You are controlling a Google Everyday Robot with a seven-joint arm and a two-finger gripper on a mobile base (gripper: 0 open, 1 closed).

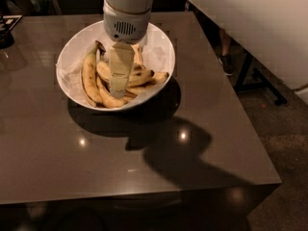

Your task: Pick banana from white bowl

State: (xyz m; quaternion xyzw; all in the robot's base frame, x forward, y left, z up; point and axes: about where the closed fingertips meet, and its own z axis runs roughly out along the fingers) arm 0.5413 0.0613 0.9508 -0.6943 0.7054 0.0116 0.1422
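Observation:
The white bowl [161, 47] stands at the back of the dark table, lined with crumpled white paper. Several bananas lie in it. The large, gently curved yellow banana [89, 76] lies along the bowl's left side, its dark tip toward the back. My gripper [118, 89] hangs from the white wrist [126, 13] over the bowl. It points down above the middle of the pile, just right of the large banana and over shorter bananas [139, 77]. It hides what lies right under it.
The dark glossy table [144, 162] has its right edge beside a metal stand foot [260, 88]. A dark object [7, 32] sits at the table's far left. The arm's shadow falls in front of the bowl.

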